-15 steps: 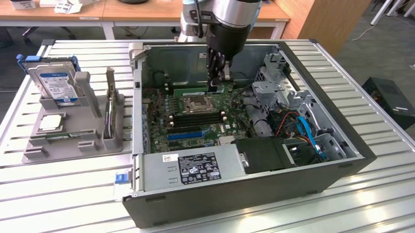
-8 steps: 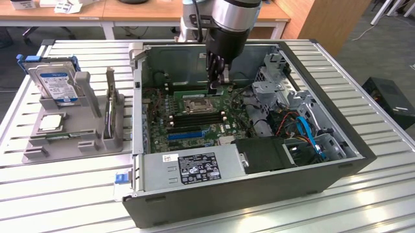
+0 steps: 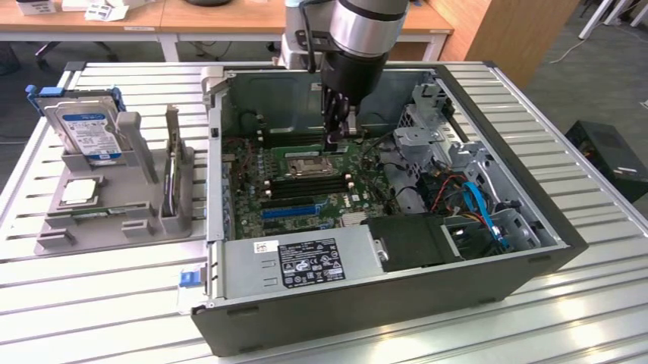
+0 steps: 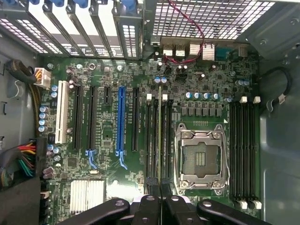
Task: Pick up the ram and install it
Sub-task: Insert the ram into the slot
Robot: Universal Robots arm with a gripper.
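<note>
Gripper [image 3: 341, 133] is clamping the ram [image 4: 160, 136] edge-on, lining it up along the black memory slots [image 4: 151, 140] beside the CPU socket [image 4: 201, 157].

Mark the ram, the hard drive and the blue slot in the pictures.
ram [image 4: 160, 136], wrist view, on its thin edge facing the camera.
hard drive [image 3: 89, 130], exterior view, on its blue-and-white label.
blue slot [image 4: 121, 119], wrist view, midway along its length.
</note>
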